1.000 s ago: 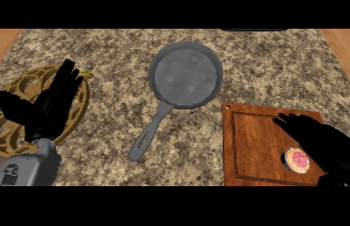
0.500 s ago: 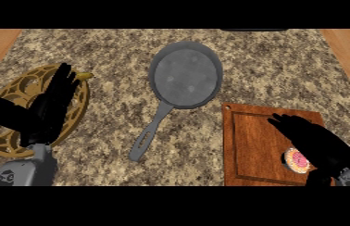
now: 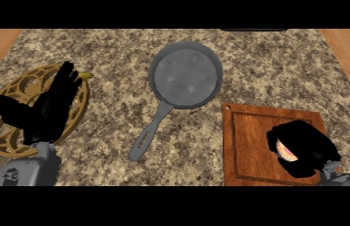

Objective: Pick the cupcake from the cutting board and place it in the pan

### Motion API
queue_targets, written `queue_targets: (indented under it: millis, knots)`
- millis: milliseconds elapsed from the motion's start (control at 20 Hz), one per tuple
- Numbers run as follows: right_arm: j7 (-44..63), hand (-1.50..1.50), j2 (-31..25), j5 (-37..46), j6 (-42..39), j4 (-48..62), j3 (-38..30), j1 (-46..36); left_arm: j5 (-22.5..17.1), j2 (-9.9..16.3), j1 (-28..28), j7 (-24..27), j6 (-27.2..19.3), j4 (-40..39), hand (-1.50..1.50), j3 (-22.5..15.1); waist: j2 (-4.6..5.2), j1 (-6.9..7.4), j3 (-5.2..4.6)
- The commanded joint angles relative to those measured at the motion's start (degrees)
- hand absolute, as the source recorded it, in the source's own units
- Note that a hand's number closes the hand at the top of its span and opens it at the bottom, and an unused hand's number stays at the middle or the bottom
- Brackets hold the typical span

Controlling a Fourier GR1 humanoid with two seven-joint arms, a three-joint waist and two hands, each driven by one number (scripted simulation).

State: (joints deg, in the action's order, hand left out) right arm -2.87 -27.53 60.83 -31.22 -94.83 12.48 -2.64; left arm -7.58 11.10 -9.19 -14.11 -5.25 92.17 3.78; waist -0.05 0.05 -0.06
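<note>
- Grey metal was what I saw mid-counter: the pan [image 3: 186,78] lay flat on the speckled stone counter [image 3: 116,49], its handle [image 3: 150,134] running down and to the left.
- I found nothing inside the pan; its round base showed only a few pale flecks.
- My right hand [image 3: 306,148] sat over the wooden cutting board [image 3: 249,146] at the lower right, fingers curled down and around the cupcake [image 3: 285,151].
- Only a thin sliver of the cupcake showed, pink and yellow at the left edge of the hand; the rest was hidden under the black fingers.
- I could not tell whether the cupcake rested on the board or was raised off it.
- The board lay just beside the pan's lower right rim, apart from the handle.
- My left hand [image 3: 51,104] was at the far left, fingers straight and pointing up, holding nothing.
- It hovered above an ornate gold-brown trivet [image 3: 21,88] lying on the counter, well apart from the pan.
- Its grey forearm [image 3: 31,167] came in from the lower left corner.
</note>
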Motion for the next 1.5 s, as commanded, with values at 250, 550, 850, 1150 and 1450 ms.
queue_targets:
  millis: [250,550,850,1150,1450]
  knots:
    - [-4.7,1.50,3.4,2.2,5.4,3.9,-1.8,1.5,-0.4,1.5,-2.4,-1.2,2.2,-1.2,0.00,3.2,0.06,-0.15,0.06]
    - [26.5,1.50,26.9,4.9,3.2,5.5,-1.9,-9.1,0.3,-0.8,-0.9,-0.8,2.1,0.8,0.00,-0.8,1.24,4.06,-0.20]
    - [44.3,1.50,27.4,11.0,9.7,5.6,-0.8,-20.6,0.8,-1.6,-2.4,-1.1,2.7,0.3,0.00,-2.6,0.91,7.20,-0.45]
    - [61.8,1.50,27.5,21.5,10.4,9.0,3.5,-36.8,1.2,-1.8,-4.6,-1.4,3.7,-0.5,0.00,-4.2,0.72,9.76,-0.67]
    - [72.9,1.50,27.5,22.8,10.5,17.3,4.5,-50.5,1.4,-3.3,-6.5,-1.1,3.6,-1.8,0.00,-5.5,1.58,11.75,-0.50]
